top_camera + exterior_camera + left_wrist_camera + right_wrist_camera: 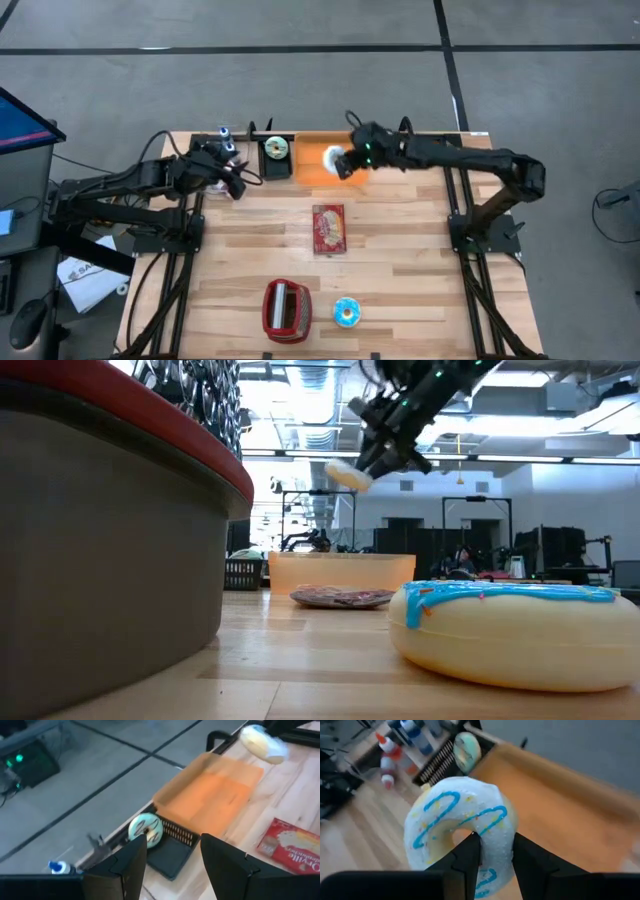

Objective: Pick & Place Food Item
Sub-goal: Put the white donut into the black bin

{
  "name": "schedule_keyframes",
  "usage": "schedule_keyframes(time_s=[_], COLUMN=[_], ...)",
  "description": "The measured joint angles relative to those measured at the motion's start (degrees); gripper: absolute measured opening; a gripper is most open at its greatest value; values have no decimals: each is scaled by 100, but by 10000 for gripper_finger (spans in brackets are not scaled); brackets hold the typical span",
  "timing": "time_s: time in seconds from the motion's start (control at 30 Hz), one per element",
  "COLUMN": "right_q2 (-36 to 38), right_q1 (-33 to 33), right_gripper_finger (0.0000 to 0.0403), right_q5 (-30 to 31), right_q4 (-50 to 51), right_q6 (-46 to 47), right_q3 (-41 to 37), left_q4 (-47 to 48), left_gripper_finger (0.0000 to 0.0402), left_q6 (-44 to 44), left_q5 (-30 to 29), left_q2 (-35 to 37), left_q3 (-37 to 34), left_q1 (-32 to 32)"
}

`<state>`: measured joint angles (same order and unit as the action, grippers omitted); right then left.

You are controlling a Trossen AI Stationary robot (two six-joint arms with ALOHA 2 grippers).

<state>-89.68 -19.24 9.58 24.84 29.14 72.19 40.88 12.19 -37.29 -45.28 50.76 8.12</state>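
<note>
The right gripper (pixel 343 163) hangs above the orange tray (pixel 318 172) at the upper middle of the high view, its jaws clamped on the rim of a white donut (pixel 462 832) with blue icing lines. In the right wrist view one finger passes through the donut's hole and the other presses on the outside of the ring, and the orange tray lies beneath and beyond it. In the low view the same donut shows as a pale shape held in the air near the top centre, well above the tray's translucent orange wall.

The left gripper (pixel 236 185) waits at the upper left of the worktop (pixel 400 270), beside the black basket (pixel 277 160), with its jaws apart and nothing between them. The left wrist view shows the two dark fingers (pixel 125 870) separated, looking over the black basket, which holds a pale green donut (pixel 146 829).

Below the tray in the high view, near the centre of the worktop, a red popcorn packet (pixel 328 229) lies flat. At the lower middle stand a red toaster (pixel 287 309) and, just to its right, a second donut with blue icing (pixel 348 312). That second donut fills the lower right of the low view, resting on the wood. Small bottles (pixel 226 135) stand at the worktop's upper edge, left of the basket.
</note>
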Motion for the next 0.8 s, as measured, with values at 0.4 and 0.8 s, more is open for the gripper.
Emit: schedule_keyframes(time_s=[0.4, 0.8], right_q2=[-2689, -5030], right_q1=[-270, -242], right_gripper_finger=[102, 102], right_q5=[-920, -1119], right_q4=[418, 1584], right_q6=[-1682, -2573], right_q3=[3148, 6282], left_q4=[487, 737], left_gripper_finger=[182, 182], left_q6=[476, 629], left_q5=[-144, -293], left_q2=[40, 38], left_q3=[-4, -4], left_q1=[0, 0])
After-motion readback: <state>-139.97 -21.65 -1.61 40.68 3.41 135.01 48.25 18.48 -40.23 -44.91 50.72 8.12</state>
